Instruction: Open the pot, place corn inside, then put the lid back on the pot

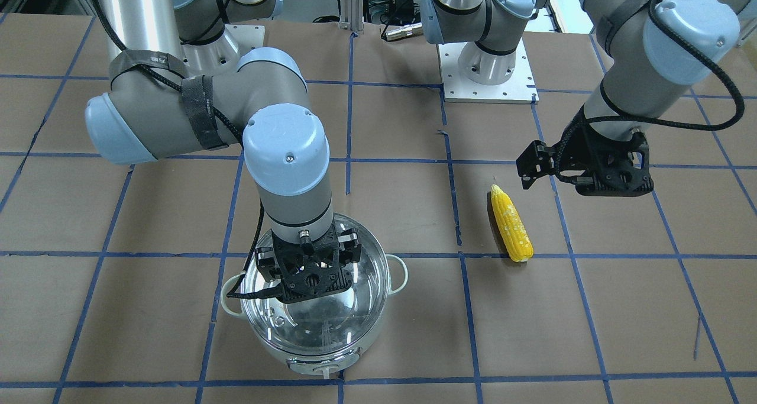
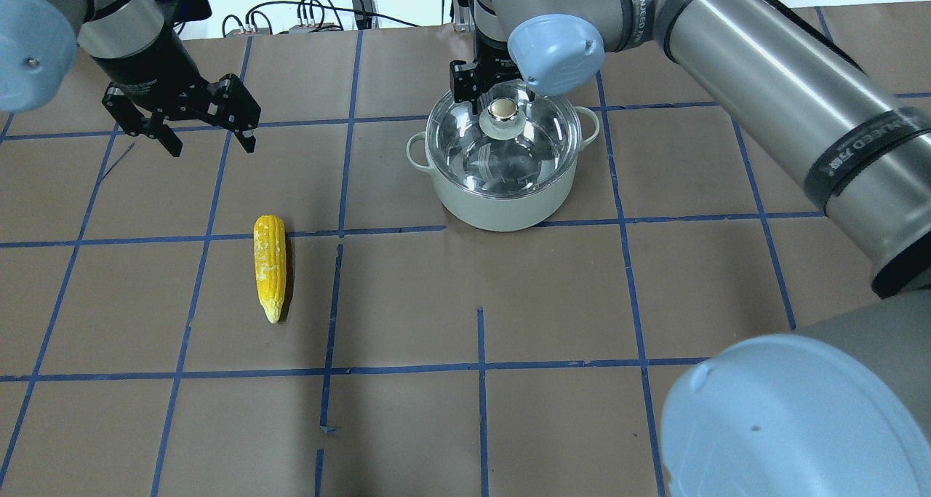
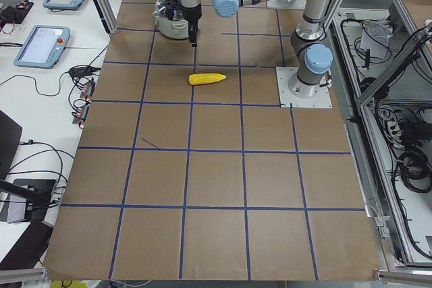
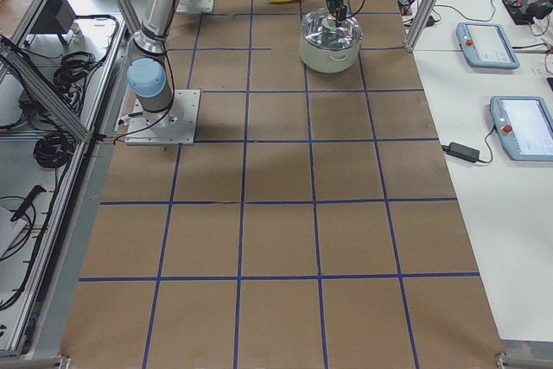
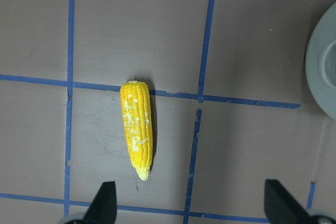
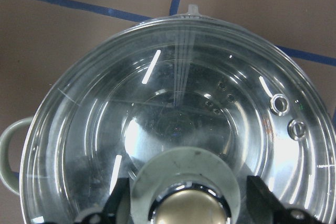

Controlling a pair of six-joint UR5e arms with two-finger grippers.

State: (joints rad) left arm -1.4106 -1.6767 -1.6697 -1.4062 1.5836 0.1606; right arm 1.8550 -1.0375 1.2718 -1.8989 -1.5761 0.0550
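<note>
The mint-green pot [image 2: 502, 207] stands on the table with the glass lid [image 2: 509, 164] resting on it. My right gripper [image 2: 500, 102] is open, with its fingers on either side of the tan knob [image 6: 189, 211] and just above the lid [image 6: 178, 124]. The yellow corn [image 2: 269, 264] lies flat on the paper, away from the pot, and also shows in the left wrist view [image 5: 137, 129]. My left gripper [image 2: 211, 146] is open and empty, held above the table just beyond the corn's blunt end.
Brown paper with a blue tape grid [image 2: 480, 370] covers the table. The left arm's base plate [image 1: 488, 90] is behind the corn [image 1: 511, 223]. The right arm's forearm [image 2: 785, 89] reaches over the table's right half. Teach pendants [image 4: 518, 127] lie on a side table.
</note>
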